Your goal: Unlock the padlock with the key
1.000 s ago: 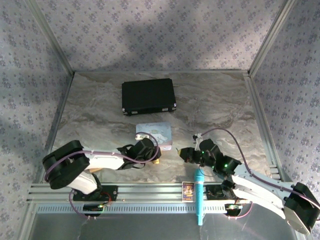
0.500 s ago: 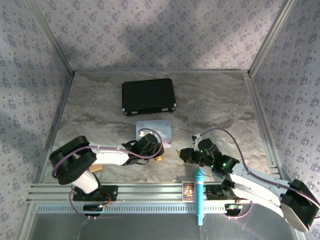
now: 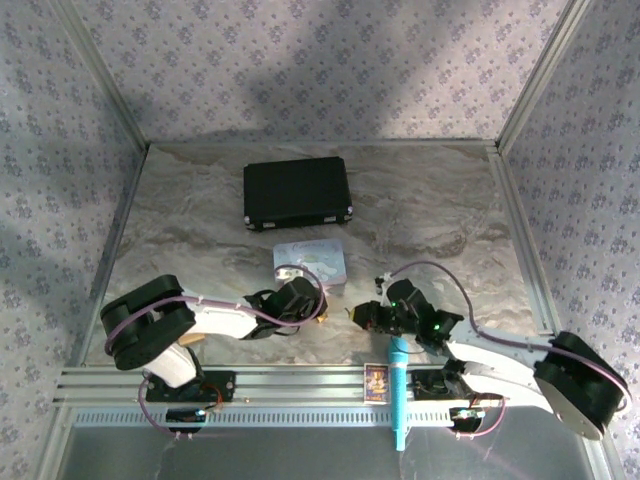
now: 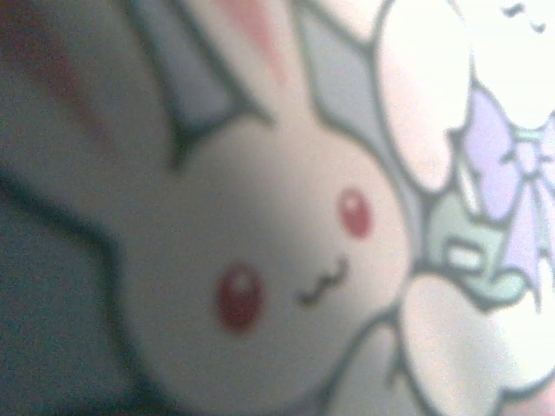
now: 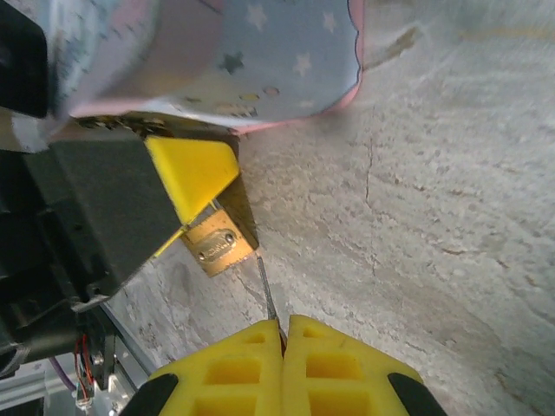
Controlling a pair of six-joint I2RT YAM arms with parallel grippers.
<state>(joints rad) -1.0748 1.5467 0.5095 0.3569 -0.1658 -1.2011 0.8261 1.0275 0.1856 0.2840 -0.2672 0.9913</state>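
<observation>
Padlock (image 5: 221,246) shackle lies hidden under left pincer (image 3: 318,313) pad.

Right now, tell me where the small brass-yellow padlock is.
Right wrist view, left of centre: the padlock sits in the left gripper, under the pastel tin's edge.

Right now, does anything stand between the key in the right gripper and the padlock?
Nothing visible does. The key, pinched in the right gripper, points at the padlock, its tip nearly there, with bare table between. The left gripper holds the padlock from the far side.
</observation>
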